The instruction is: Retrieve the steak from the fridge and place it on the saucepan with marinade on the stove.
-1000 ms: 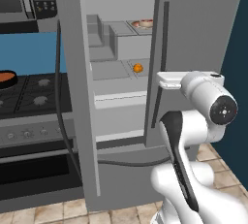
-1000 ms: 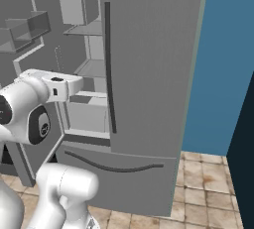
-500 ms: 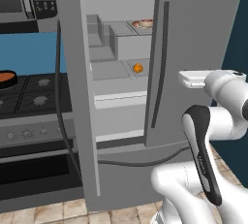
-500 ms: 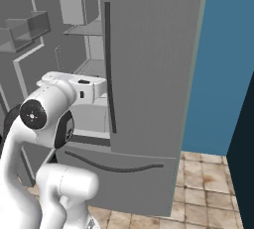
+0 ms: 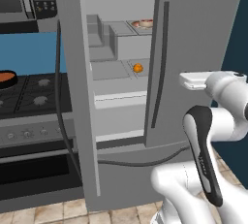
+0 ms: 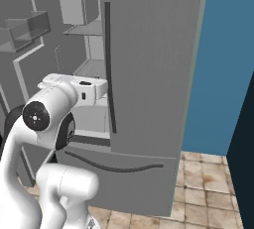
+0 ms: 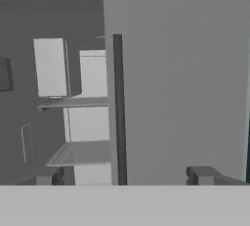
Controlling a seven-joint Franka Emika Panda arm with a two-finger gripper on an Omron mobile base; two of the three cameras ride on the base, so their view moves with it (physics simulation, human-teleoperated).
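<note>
Tan stone-tile floor (image 6: 208, 178) lies nearest, at the foot of the tall grey fridge (image 5: 193, 34). The white arm's two-finger gripper (image 7: 124, 176) hangs released, its dark fingertips (image 7: 202, 175) spread wide and holding nothing, just before the closed right-hand fridge door and its long dark vertical handle (image 7: 118, 107). In the left base view the left fridge door (image 5: 72, 87) stands swung outward at 9 o'clock, leaving a tall opening between the two door edges. Within it, at 12 o'clock, sit grey shelves: a small orange ball (image 5: 138, 67) on the middle one, and the flat red-brown steak with a pale rim (image 5: 144, 24) on the upper one (partly hidden by the right door's edge). Further at 9 o'clock, the black gas stove (image 5: 34, 97) carries the small round black saucepan (image 5: 7, 78) of orange-brown marinade (image 5: 5, 76). A blue wall (image 6: 223, 59) fills 3 o'clock.
</note>
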